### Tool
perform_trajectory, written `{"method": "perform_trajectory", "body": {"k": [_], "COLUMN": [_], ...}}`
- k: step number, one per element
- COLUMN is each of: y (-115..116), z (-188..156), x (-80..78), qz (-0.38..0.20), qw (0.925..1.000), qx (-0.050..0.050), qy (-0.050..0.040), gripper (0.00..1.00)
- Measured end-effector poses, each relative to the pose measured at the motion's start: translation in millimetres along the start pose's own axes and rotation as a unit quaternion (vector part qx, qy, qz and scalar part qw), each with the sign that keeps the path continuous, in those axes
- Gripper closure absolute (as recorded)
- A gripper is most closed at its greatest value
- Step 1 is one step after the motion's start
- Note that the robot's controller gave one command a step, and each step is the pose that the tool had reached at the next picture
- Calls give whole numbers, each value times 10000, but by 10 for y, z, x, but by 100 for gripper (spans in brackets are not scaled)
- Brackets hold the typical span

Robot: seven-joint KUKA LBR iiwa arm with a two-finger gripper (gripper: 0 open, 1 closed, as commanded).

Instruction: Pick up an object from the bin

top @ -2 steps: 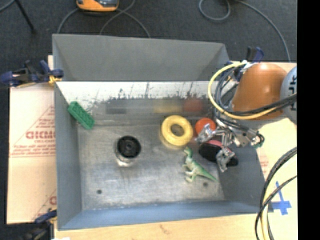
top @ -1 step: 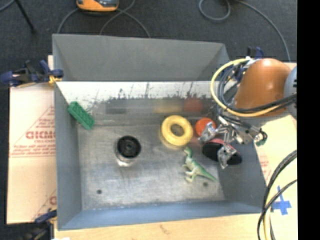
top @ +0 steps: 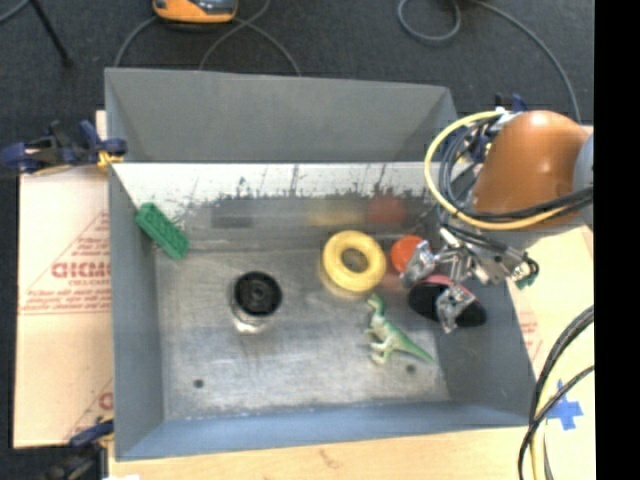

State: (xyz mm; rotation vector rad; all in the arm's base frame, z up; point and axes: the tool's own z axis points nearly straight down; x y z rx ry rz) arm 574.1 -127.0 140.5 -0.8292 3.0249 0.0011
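So at this point my pincer (top: 437, 285) was down at the right end of the bin (top: 300, 373). As far as I could judge its fingers (top: 421, 265) stood apart, fairly wide, with nothing gripped between them. It was sitting right over a flat black lump (top: 468, 314) on the bin floor, close by the right wall (top: 495, 353). Part of that lump was hidden under my own hardware, so I honestly couldn't say what it was.

An orange-red ball-ish thing (top: 403, 252) was just beside the pincer on its far-left side, and that was touching or nearly touching a yellow ring (top: 353, 262). A green toy dinosaur (top: 390, 338) lay near the front. A black round cap (top: 256, 295) and a green brick (top: 162, 231) were well apart from all this, over on the left.

Here's what worried me:

- The black lump looked low and flat, so closing on it might just have scraped over the top and come up empty.
- With the orange thing that close, one finger could have landed on it, either shoving it into the ring or pinching both things at once.
- The wall was near enough on the right that the outer finger might have caught it on the way down.

Nothing was lifted yet, so the pick was very much undone.
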Motion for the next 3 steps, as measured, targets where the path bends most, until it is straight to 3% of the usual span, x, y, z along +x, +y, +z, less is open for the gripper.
{"method": "perform_trajectory", "body": {"k": [3], "y": [-7], "z": [-301], "x": [2], "qz": [14], "qw": [10000], "qx": [4], "qy": [10], "gripper": [100]}}
